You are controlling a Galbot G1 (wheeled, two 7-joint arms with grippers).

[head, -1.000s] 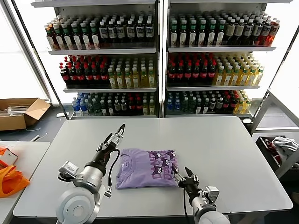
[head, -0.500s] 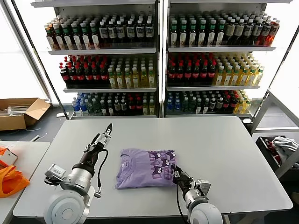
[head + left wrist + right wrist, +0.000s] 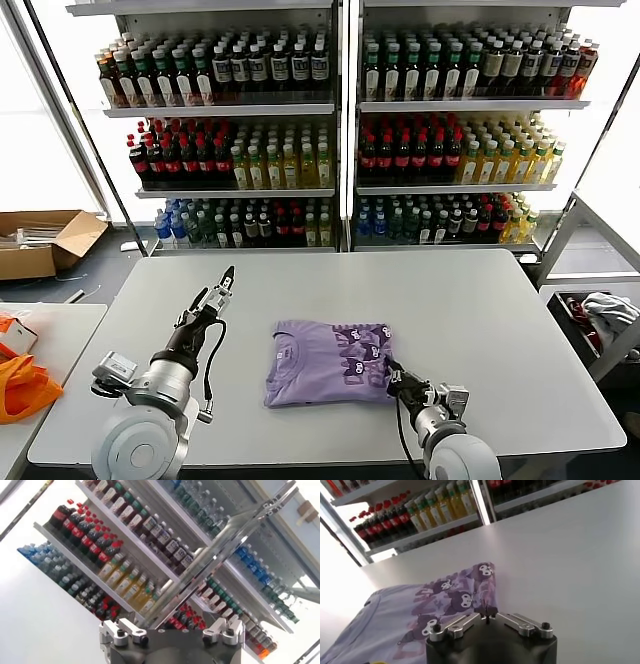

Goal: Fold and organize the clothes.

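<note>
The lavender T-shirt (image 3: 325, 360) lies folded on the grey table (image 3: 480, 310), with dark purple print on its right half and its neck label toward the left. The right wrist view shows the printed fold (image 3: 445, 600) just ahead of the jaws. My right gripper (image 3: 392, 372) is low at the shirt's near right corner and shut on its edge (image 3: 486, 614). My left gripper (image 3: 216, 283) hovers open and empty above the table, left of the shirt and clear of it. The left wrist view shows only bottle shelves.
Shelves of bottles (image 3: 340, 130) stand behind the table. An orange bag (image 3: 25, 385) lies on a side table at the left. A cardboard box (image 3: 45, 240) sits on the floor beyond it. A white and grey cloth bundle (image 3: 605, 310) sits at the right.
My right gripper has shut on the shirt's near right corner, and the shirt has slid a little to the right. My left gripper has drawn back to the left, off the shirt.
</note>
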